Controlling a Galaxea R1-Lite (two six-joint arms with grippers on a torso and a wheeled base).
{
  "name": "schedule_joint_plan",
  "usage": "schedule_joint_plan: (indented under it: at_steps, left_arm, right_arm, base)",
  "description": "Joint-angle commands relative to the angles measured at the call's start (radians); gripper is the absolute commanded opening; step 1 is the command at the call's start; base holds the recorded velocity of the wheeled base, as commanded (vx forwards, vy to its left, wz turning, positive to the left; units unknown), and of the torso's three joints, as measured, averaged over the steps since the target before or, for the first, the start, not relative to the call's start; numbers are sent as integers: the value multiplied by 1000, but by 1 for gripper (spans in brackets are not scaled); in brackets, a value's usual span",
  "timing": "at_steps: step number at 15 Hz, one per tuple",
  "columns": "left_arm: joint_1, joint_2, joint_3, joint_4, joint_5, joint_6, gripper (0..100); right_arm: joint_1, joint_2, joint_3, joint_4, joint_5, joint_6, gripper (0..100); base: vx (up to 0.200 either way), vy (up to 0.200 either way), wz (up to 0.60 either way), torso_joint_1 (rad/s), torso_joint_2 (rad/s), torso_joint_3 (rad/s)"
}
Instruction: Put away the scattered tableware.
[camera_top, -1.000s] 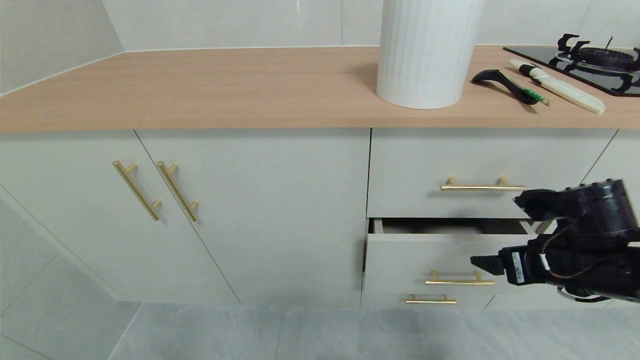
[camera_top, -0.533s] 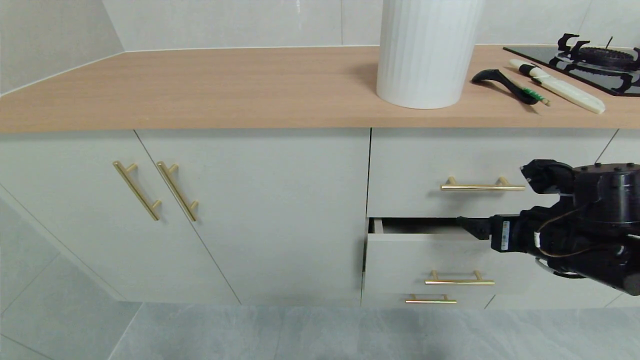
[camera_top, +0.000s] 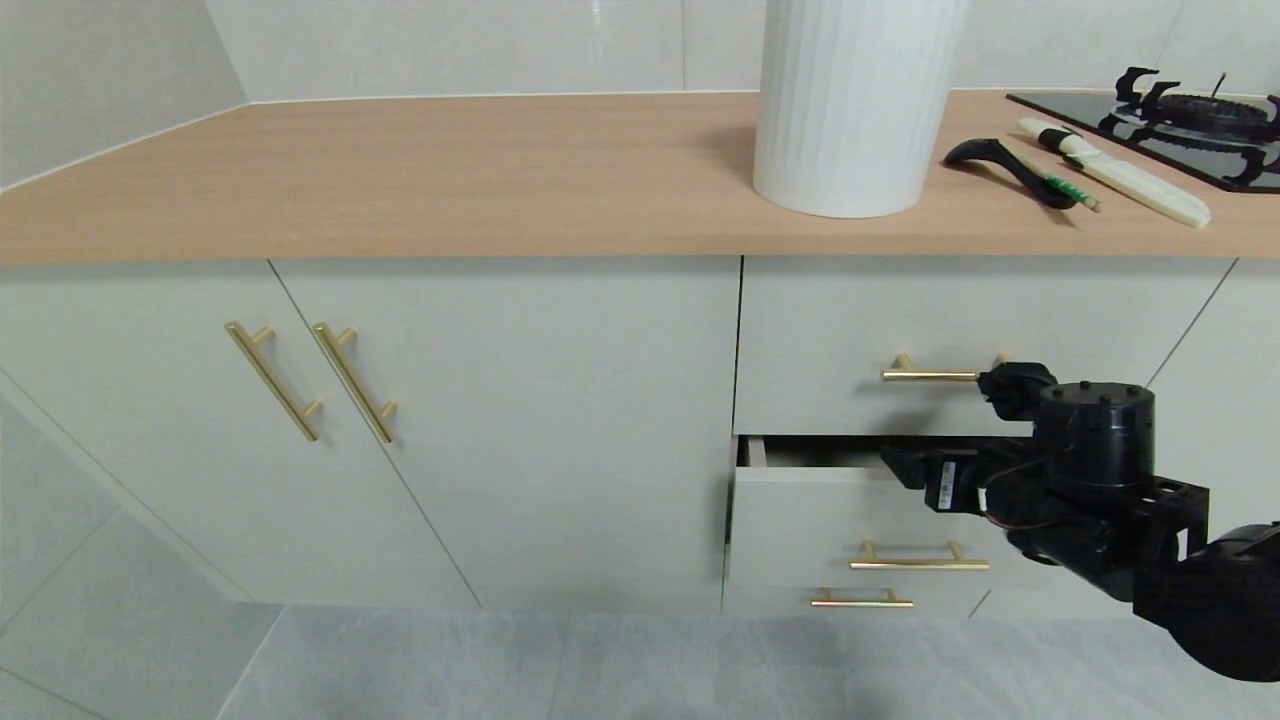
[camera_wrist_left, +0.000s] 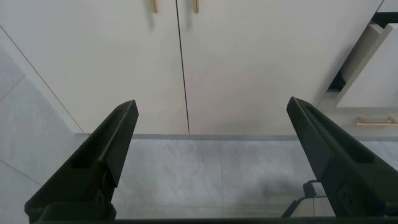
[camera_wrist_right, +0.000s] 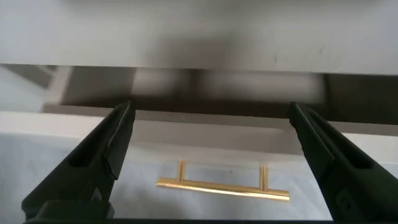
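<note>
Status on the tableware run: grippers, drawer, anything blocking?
Left gripper open, empty. Right gripper open, facing ajar middle drawer. Utensils on countertop beside white container. No blocker seen.

white ribbed canister (camera_top: 850, 110) on countertop (camera_top: 400, 170) | gas stove (camera_top: 1200, 115) far right

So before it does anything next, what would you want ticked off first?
1. Middle drawer open wide enough for tableware: not ok, only a narrow gap shows.
2. Right gripper free to work: ok, open and empty, at the drawer's top edge.
3. Left gripper free: ok, open and empty, facing the cabinet doors.
4. Tableware put away: not ok, the black spoon, chopsticks and white knife lie on the countertop.
5. Room inside the drawer: cannot tell, the inside is dark.
</note>
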Motion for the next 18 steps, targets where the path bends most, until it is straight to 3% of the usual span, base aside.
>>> schedule_joint_plan:
  at_steps: [1,3,7,18]
  left_arm:
    - [0,1,0,0,0,0,100]
    - [0,1,0,0,0,0,100]
    - [0,1,0,0,0,0,100]
    - [0,1,0,0,0,0,100]
  right_arm:
    - [0,83,-3,-59,-44,-2,100]
    - [0,117,-3,-104,-62,-7,100]
    - [0,97,3,-68,-62,-8,100]
    - [5,-141,-14,387,15,-13,100]
  base:
    - [0,0,0,0,0,0]
    - [0,0,0,0,0,0]
    - [0,0,0,0,0,0]
    - [0,0,0,0,0,0]
